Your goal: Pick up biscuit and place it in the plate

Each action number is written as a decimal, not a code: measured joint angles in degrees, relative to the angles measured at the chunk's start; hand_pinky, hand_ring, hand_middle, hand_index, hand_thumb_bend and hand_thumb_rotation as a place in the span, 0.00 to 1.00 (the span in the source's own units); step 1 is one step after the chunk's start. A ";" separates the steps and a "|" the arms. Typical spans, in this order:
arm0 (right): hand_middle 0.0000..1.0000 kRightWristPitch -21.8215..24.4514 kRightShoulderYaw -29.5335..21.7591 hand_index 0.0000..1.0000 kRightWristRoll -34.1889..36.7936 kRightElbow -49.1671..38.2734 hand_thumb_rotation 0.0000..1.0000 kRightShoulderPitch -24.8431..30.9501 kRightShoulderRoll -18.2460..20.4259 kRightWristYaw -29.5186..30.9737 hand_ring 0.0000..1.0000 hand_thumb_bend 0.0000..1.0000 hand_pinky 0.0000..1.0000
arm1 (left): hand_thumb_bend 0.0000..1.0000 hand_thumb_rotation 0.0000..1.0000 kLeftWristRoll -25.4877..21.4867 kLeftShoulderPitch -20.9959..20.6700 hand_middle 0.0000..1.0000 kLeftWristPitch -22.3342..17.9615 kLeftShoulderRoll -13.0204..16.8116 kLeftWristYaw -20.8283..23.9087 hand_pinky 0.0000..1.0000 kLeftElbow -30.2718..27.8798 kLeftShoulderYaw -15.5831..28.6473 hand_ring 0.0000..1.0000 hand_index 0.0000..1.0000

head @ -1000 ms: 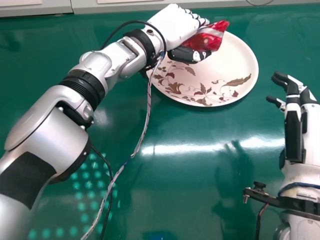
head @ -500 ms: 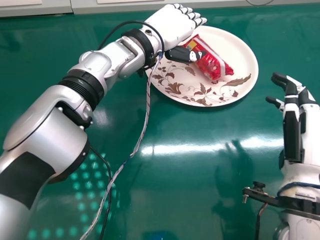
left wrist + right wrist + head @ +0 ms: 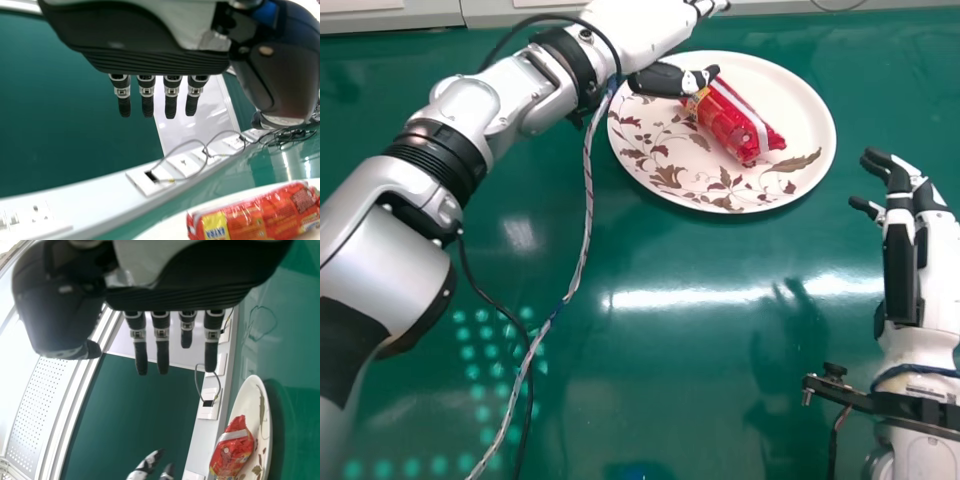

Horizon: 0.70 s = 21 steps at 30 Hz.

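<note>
Since the biscuit (image 3: 740,125) lies on the plate (image 3: 670,165) with its long axis slanting from far left to near right, its far-left end is what matters, sitting just beside the thumb of the left hand (image 3: 645,28). That hand is much the nearer of the two, at the plate's far-left rim, its fingers (image 3: 171,105) straight, the thumb well away from them and nothing held. From the thumb, the biscuit runs off toward right and near, so the clean way out, I judge, is left and far, roughly back along that same line. A swing rightward or nearward could nudge the end and turn it. The right hand (image 3: 900,270), fingers extended and empty, is well apart on the right. Placing looks done; only withdrawal seems left.
</note>
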 measured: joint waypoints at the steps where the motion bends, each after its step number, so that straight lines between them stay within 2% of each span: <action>1: 0.84 -0.02 0.01 0.81 0.10 0.00 0.32 0.03 0.06 -0.01 0.83 0.53 0.75 | 0.58 0.72 -0.10 0.46 1.00 -0.47 1.24 0.30 0.94 -1.53 0.38 1.00 1.00; 3: 0.84 -0.03 0.04 0.81 0.41 0.00 0.33 0.11 0.20 -0.03 0.84 0.53 0.75 | 0.59 0.68 -1.09 2.08 0.97 -1.13 3.41 0.16 0.89 -4.81 1.96 0.97 0.99; 7: 0.84 -0.13 0.03 0.81 0.81 0.09 0.33 0.10 0.31 -0.06 0.83 0.53 0.74 | 0.56 0.69 -4.41 6.31 0.93 -2.60 7.45 -3.07 0.83 -11.52 5.64 0.93 0.99; 10: 0.84 -0.73 0.00 0.81 0.68 0.38 0.34 0.03 0.05 -0.06 0.82 0.53 0.74 | 0.55 0.70 -8.00 9.61 0.93 -2.95 10.45 -8.74 0.89 -17.24 9.14 0.95 0.99; 12: 0.83 -0.76 0.03 0.81 0.72 0.54 0.34 -0.04 0.02 -0.04 0.82 0.54 0.74 | 0.54 0.69 -12.58 12.37 0.93 -3.07 11.83 -13.46 0.94 -21.16 12.40 0.95 0.99; 14: 0.83 -0.75 0.07 0.81 0.73 0.60 0.33 -0.07 0.03 -0.03 0.82 0.54 0.74 | 0.53 0.67 -16.17 15.07 0.93 -2.94 12.59 -16.82 0.93 -24.70 15.32 0.93 0.98; 18: 0.83 -0.53 0.31 0.81 0.72 0.58 0.32 -0.06 0.22 -0.05 0.82 0.53 0.74 | 0.51 0.56 -23.16 21.72 0.91 -1.67 13.15 -21.61 0.87 -32.10 21.29 0.90 0.96; 21: 0.83 -0.57 0.34 0.81 0.69 0.59 0.33 -0.07 0.17 -0.04 0.82 0.53 0.74 | 0.49 0.57 -26.08 27.04 0.92 -0.74 13.52 -23.87 0.90 -37.27 24.36 0.91 0.97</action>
